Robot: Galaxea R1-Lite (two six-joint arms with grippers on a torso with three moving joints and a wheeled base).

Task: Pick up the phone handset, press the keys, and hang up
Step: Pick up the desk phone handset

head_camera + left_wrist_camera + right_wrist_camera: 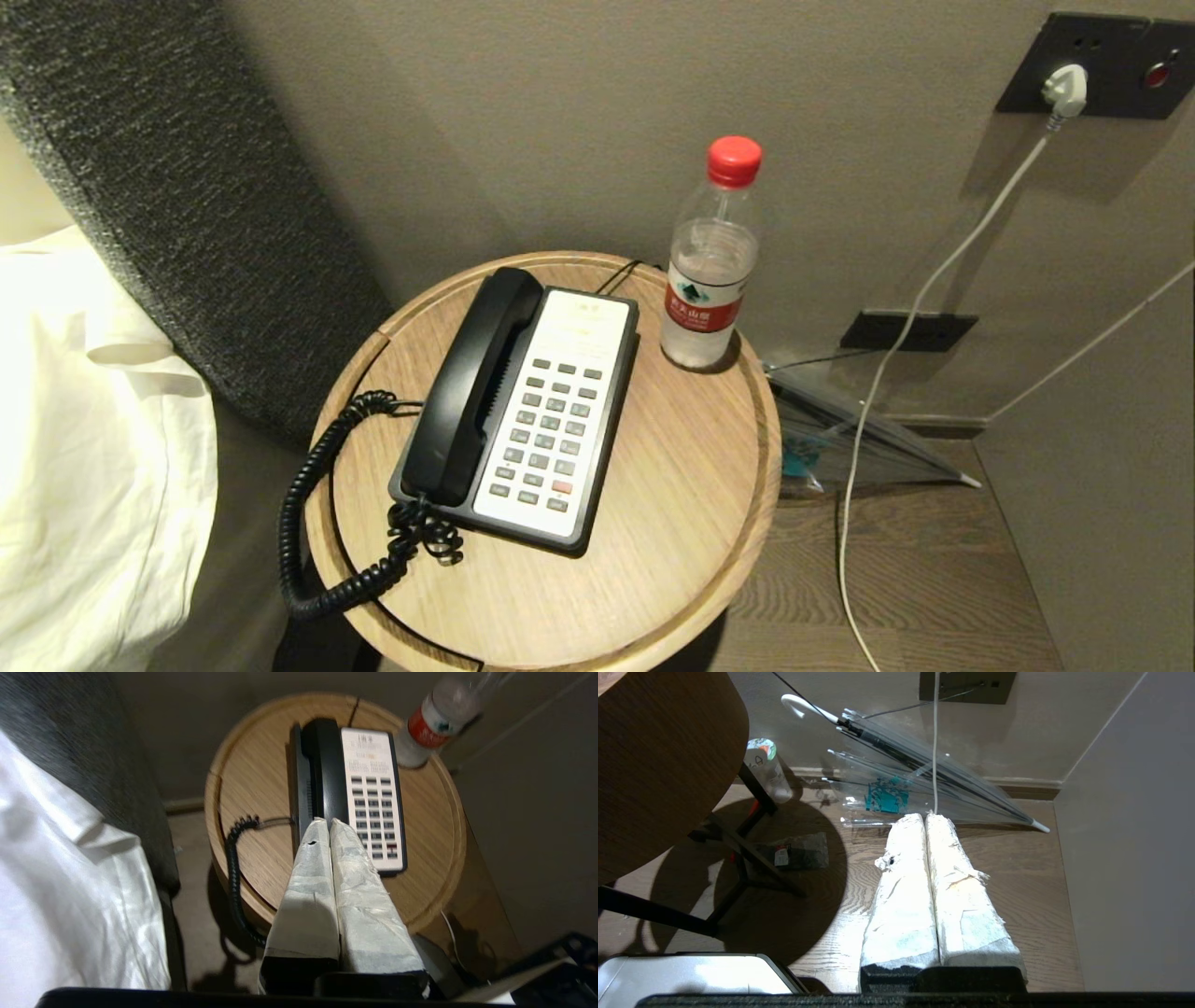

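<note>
One phone (551,420) with one handset (476,383) and one red key (562,486) sits on one desk (672,523). There are two bottles, one on it (709,271) and one on the floor (769,772). One umbrella (924,772) lies there, and two end effectors show (327,823) (923,817).

In the head view neither arm shows, and the coiled cord (308,523) drops past the round table (672,523) rim, its lowest loop in plain view. The printing on the phone's faceplate (583,322) is too small to read, as are the marks on the keys (546,439). In the left wrist view the left gripper (325,822) covers the near end of the phone handset (327,770), and the water bottle (437,721) is blurred, its cap cut off.
</note>
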